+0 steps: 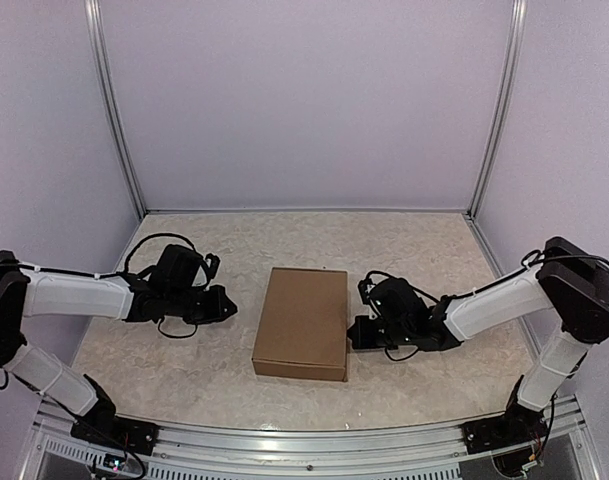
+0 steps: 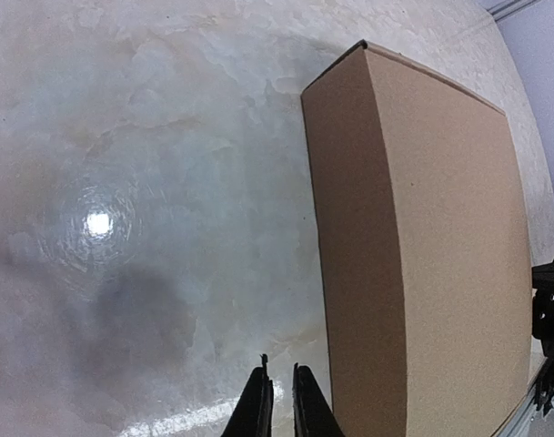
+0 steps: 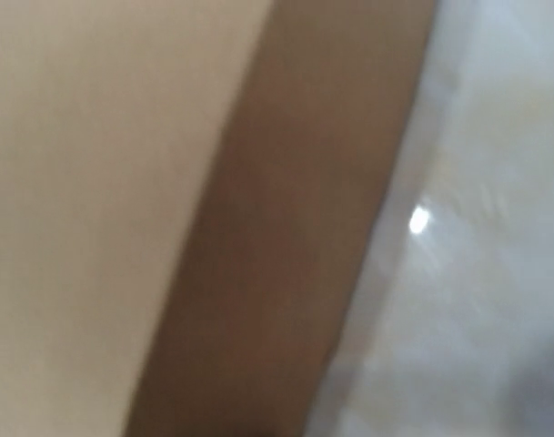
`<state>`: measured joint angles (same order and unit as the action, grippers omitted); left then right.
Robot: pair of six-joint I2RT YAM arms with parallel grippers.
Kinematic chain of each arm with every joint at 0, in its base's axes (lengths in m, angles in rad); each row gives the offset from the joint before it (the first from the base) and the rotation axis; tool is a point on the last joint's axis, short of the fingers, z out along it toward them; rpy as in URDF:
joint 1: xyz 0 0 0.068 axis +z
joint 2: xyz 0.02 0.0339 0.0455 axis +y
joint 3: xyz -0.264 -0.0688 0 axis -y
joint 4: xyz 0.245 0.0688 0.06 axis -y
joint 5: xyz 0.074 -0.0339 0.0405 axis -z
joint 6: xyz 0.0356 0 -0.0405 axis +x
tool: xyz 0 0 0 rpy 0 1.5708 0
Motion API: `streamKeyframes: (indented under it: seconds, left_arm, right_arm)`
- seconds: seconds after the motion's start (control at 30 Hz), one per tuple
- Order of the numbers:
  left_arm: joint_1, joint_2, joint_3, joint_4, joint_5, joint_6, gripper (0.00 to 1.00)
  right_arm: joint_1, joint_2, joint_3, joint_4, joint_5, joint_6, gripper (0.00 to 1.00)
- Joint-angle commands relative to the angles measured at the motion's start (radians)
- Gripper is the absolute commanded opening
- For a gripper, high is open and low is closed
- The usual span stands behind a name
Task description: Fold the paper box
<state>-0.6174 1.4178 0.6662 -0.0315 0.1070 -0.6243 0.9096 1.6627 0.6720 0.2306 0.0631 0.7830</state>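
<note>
The paper box (image 1: 302, 322) is seen closed, flat at the middle of the table (image 1: 184, 375). The left gripper (image 1: 230, 308) is held apart on its left, fingers (image 2: 256, 405) nearly pressed together. The right gripper (image 1: 354, 333) is set just beside the box's right side; whether its fingers are spread cannot be told.

The paper box (image 1: 302, 322) is plain brown and folded shut, lying flat in the middle of my bench (image 1: 234, 250) with its lid closed
</note>
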Motion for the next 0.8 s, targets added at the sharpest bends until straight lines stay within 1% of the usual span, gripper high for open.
streamKeyframes:
  seconds: [0.0,0.33,0.77]
  left_arm:
    - [0.004,0.074,0.011,0.085,0.109,-0.005,0.1]
    - [-0.005,0.219,0.084,0.122,0.152,-0.006,0.09]
    - [-0.027,0.297,0.201,0.1,0.157,0.0,0.08]
  right_arm:
    - [0.008,0.055,0.066,0.005,0.018,0.006,0.0]
    - [0.007,0.131,0.149,0.02,0.055,-0.006,0.0]
    - [-0.028,0.144,0.177,0.01,0.082,-0.043,0.0]
